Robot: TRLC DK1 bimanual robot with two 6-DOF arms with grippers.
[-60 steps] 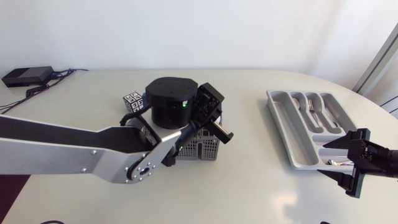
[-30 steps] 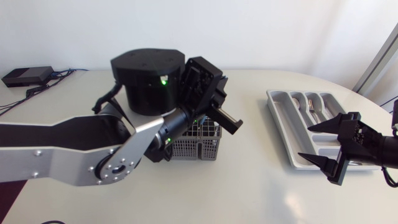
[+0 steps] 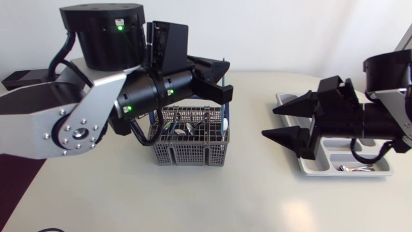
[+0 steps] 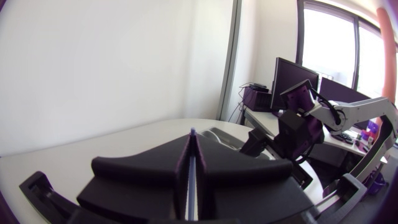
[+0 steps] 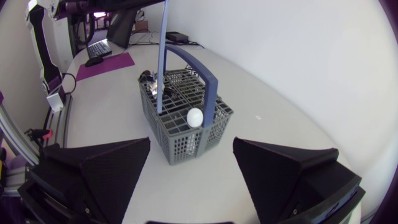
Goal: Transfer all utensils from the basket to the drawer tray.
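Observation:
The grey mesh basket [image 3: 190, 145] with a blue handle [image 5: 208, 78] stands mid-table and holds several utensils, one with a white round end [image 5: 194, 116]. My left gripper [image 3: 215, 80] hovers above the basket. It is shut on the thin lavender handle of a utensil [image 5: 161, 62], seen edge-on between the fingers [image 4: 193, 168]. The utensil's lower end hangs free above the basket. My right gripper [image 3: 268, 122] is open and empty between basket and grey drawer tray [image 3: 335, 173], pointing at the basket [image 5: 186, 124]. The right arm hides most of the tray; a metal utensil [image 3: 351, 169] lies in it.
My left arm's thick links [image 3: 77, 122] hang over the table's left half, hiding what lies behind the basket. A black box [image 3: 16, 78] sits at the back left edge. Bare table runs along the front, and between basket and tray.
My left arm has risen well above the basket, drawing the lavender utensil upward. My right arm has swung left from the tray's near end toward the basket, still open.

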